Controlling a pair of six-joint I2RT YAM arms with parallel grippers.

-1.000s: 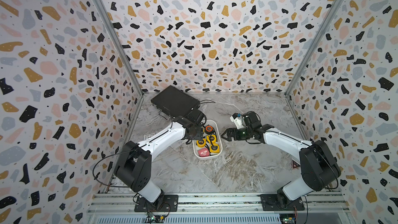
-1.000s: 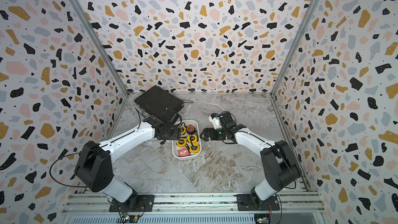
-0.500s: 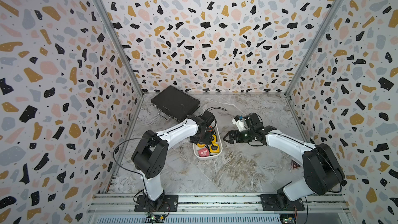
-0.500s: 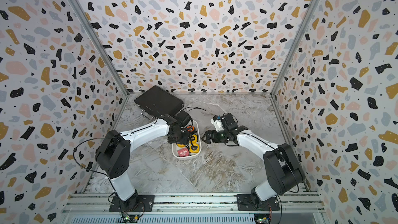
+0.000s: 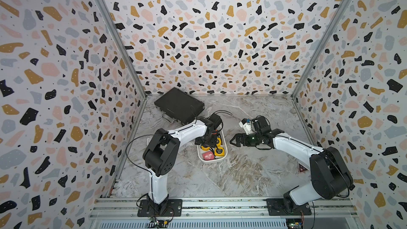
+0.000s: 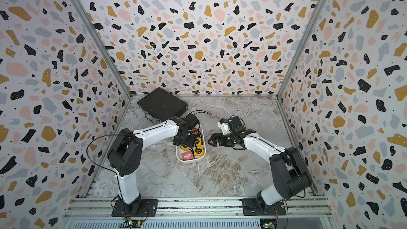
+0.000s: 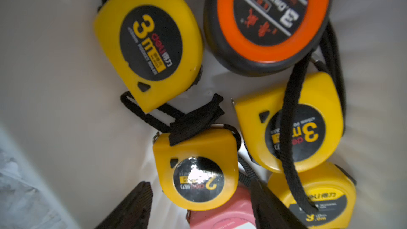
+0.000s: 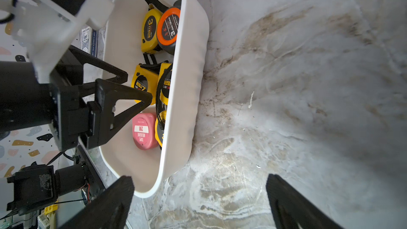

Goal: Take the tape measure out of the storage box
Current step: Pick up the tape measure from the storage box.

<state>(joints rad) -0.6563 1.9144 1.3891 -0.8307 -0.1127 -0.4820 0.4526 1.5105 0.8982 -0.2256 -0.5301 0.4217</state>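
While within the storage box (image 8: 193, 62) rim, left fingers (image 7: 136, 208) apart astride tape measure (image 7: 196, 150); right fingers (image 8: 110, 203) wide outside.

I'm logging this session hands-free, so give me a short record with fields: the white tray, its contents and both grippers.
storage box: white plastic rectangular tray, low walls, on the marble-patterned table
contents: four yellow plastic tape measures, one orange-and-black round tape measure, one pink round tape measure
left gripper: over the contents, open, gripping nothing
right gripper: beside the box, open, empty
elsewhere: flat black case near the back wall
task status: no tape measure lifted out yet
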